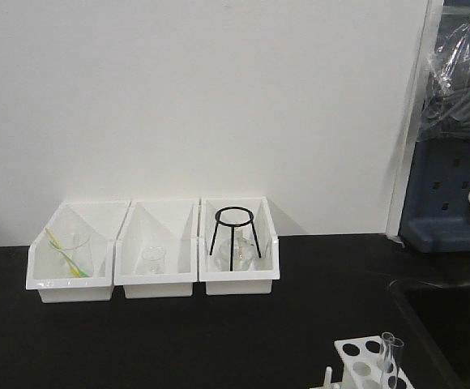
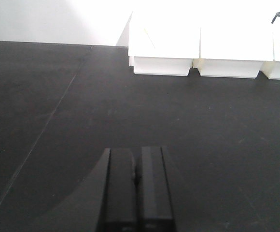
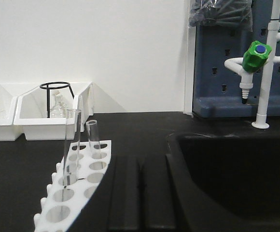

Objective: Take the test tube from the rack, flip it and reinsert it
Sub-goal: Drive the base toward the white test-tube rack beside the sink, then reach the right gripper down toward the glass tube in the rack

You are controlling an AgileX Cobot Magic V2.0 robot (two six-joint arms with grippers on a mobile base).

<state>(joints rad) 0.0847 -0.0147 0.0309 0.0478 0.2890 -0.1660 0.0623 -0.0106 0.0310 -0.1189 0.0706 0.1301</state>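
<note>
The white rack [image 3: 103,147] lies at the lower left of the right wrist view and shows again as the rack [image 1: 355,350] at the bottom edge of the front view. Two clear glass tubes stand upright in it: a tall test tube [image 3: 72,145] and a shorter tube [image 3: 93,137] behind it, with the tubes [image 1: 393,356] also seen from the front. My right gripper [image 3: 140,162] is shut and holds nothing, low over the black table just right of the rack, apart from the tubes. My left gripper [image 2: 137,154] is shut on nothing over bare table.
Three white open-front bins [image 1: 154,279] line the back wall, holding glassware and a black wire stand [image 1: 235,237]. A black sink [image 3: 236,169] drops away right of the rack. A white faucet with a green tap [image 3: 256,55] stands behind the sink.
</note>
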